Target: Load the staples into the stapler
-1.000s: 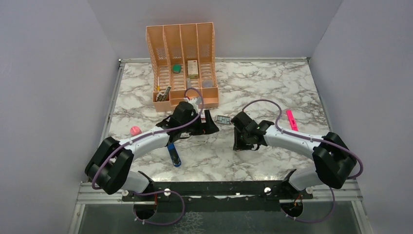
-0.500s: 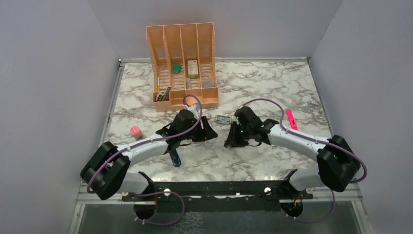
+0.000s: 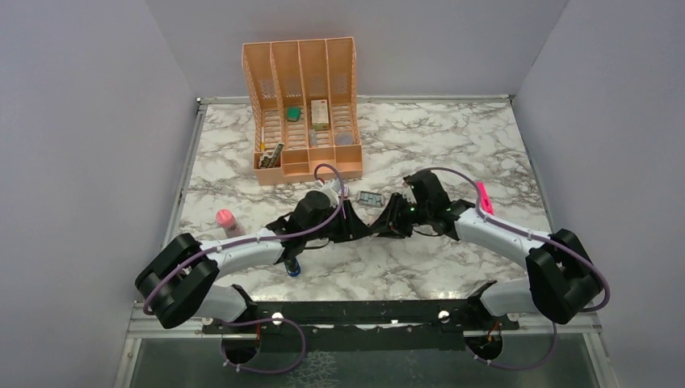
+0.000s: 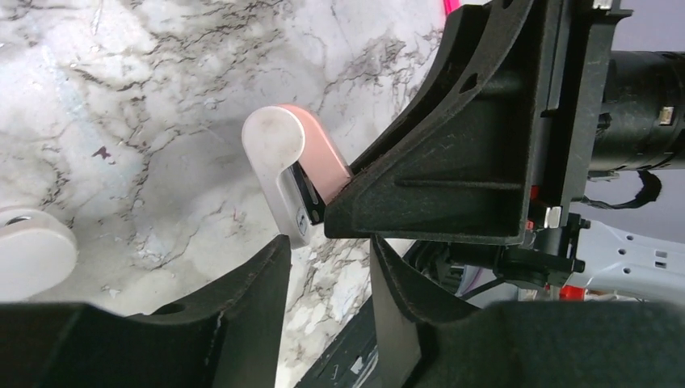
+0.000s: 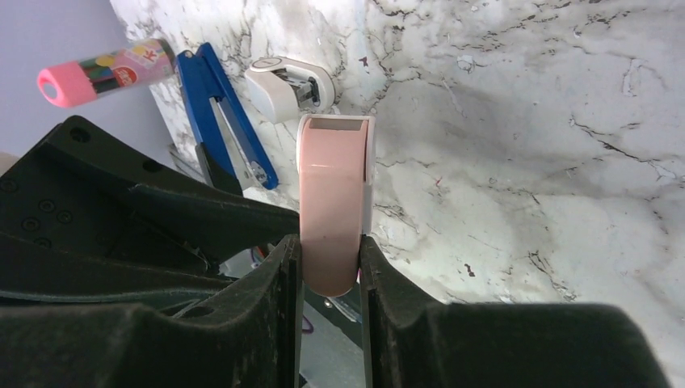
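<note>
1. Presently both arms reach to one spot on the worktop [image 3: 452,137], in front of the orange file rack [image 3: 275,174] and a little past its right front corner, towards the arm bases; their pincers meet there tip to tip
2. The right pincer [image 5: 327,242] is clamped on a small pink-and-white piece [image 5: 331,202], which sticks out beyond its fingertips; what the piece is cannot be told
3. The left pincer [image 4: 329,257] has its jaws apart with nothing between them: bare marble shows in the gap, and the held piece sits just ahead of its tips
4. The staples [image 3: 371,197] lie in their small grey tray on the worktop, just in front of the rack's right front corner and near both pincers
5. The stapler [image 5: 218,105] lies farther out from the rack, in front of its left half and nearer the arm bases, partly under the left arm; the right wrist view shows its blue body opened in a narrow V with the silver channel bare
6. A small white rounded object [image 5: 287,85] also lies in front of the rack, just beside the stapler
7. A pink-capped clear tube lies in front of the rack's left corner, and a thin pink marker [image 3: 483,196] lies well off to the rack's right
</note>
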Robot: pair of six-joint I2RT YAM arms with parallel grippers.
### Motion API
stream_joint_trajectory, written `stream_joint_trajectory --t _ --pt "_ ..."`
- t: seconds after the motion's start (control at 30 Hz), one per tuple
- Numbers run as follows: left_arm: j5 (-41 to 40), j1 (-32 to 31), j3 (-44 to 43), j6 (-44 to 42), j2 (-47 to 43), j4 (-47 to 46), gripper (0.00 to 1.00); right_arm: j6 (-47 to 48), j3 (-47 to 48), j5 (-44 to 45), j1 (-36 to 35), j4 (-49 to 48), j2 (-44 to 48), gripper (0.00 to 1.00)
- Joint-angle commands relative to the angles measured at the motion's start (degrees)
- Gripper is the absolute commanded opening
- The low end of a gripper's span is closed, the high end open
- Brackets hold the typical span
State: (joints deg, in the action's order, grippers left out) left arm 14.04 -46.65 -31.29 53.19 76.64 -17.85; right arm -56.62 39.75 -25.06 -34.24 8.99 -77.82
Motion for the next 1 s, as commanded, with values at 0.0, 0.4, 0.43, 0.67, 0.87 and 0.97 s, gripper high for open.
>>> stream_joint_trajectory --t 0.0,0.4,0.43,0.67,0.87,0.97 --pt "-3.06 -0.65 0.43 0.16 0.02 -3.24 0.41 -3.25 0.00 -5.77 0.23 -5.09 3.62 0.22" --pt "-13.62 -0.71 6.52 0.94 -12.32 -3.16 0.52 -2.22 -0.57 -1.88 1.76 -1.45 6.02 0.22" --pt "-13.63 -0.70 6.66 0.79 -12.55 -3.16 0.52 -2.40 -0.65 -2.47 1.98 -2.09 6.18 0.22" --pt "-6.44 -0.72 3.77 -0.80 -7.25 -5.35 0.49 -3.85 -0.32 -6.69 2.22 -5.73 6.62 0.22" --pt "-5.25 -0.65 4.14 1.08 -5.32 -10.46 0.45 -4.29 -0.46 -8.18 2.23 -6.69 7.39 0.22" --pt "-4.67 -0.65 3.97 1.05 -4.42 -11.32 0.42 -3.94 -0.19 -8.69 2.25 -6.65 7.47 0.22"
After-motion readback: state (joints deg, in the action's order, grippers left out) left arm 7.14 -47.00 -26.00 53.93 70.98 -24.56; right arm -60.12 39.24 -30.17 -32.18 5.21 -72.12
